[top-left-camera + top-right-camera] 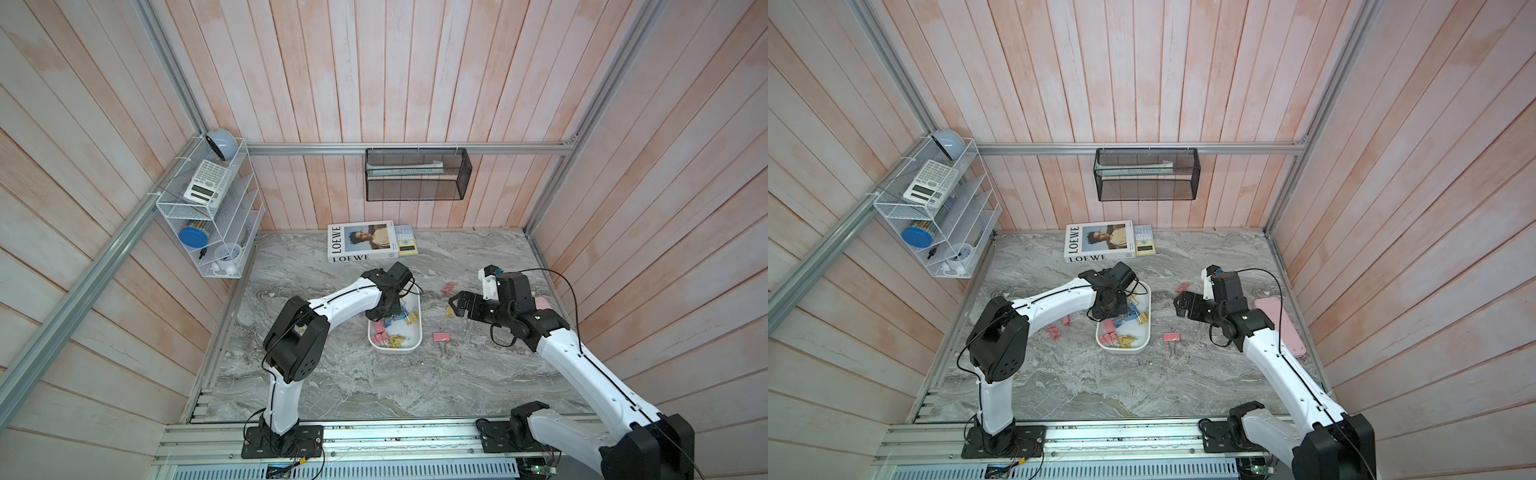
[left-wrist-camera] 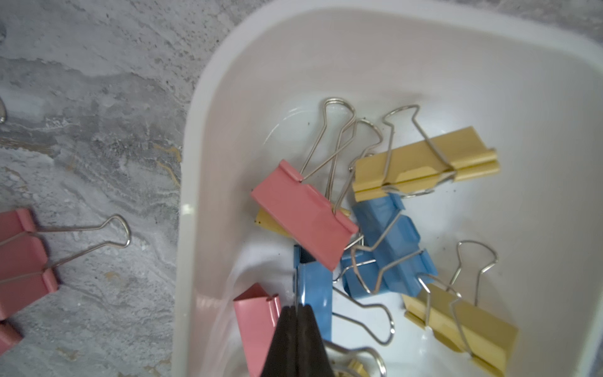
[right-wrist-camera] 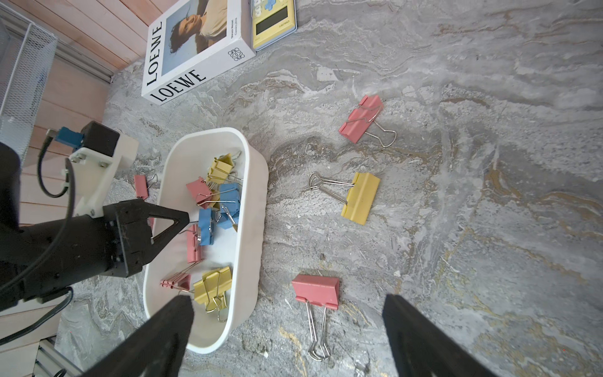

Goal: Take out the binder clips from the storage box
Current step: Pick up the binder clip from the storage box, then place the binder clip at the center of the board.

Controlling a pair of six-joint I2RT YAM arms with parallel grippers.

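The left gripper (image 2: 297, 315) reaches into the box (image 3: 254, 196), jaws pinched tight on the thin edge of a blue clip (image 2: 315, 293). That raised edge is likely the easiest purchase in the tangle. Roughly 10 clips (image 3: 212, 287) lie heaped inside the box with handles interlocked, so a lift may drag neighbours. The right gripper (image 1: 454, 302) hovers beside the box, spread wide and empty, probably so the arms do not clash. 3 freed clips (image 3: 360, 199) lie on the table (image 3: 456, 228) on that side of the box, and 2 pink clips (image 1: 1054, 331) on its opposite side.
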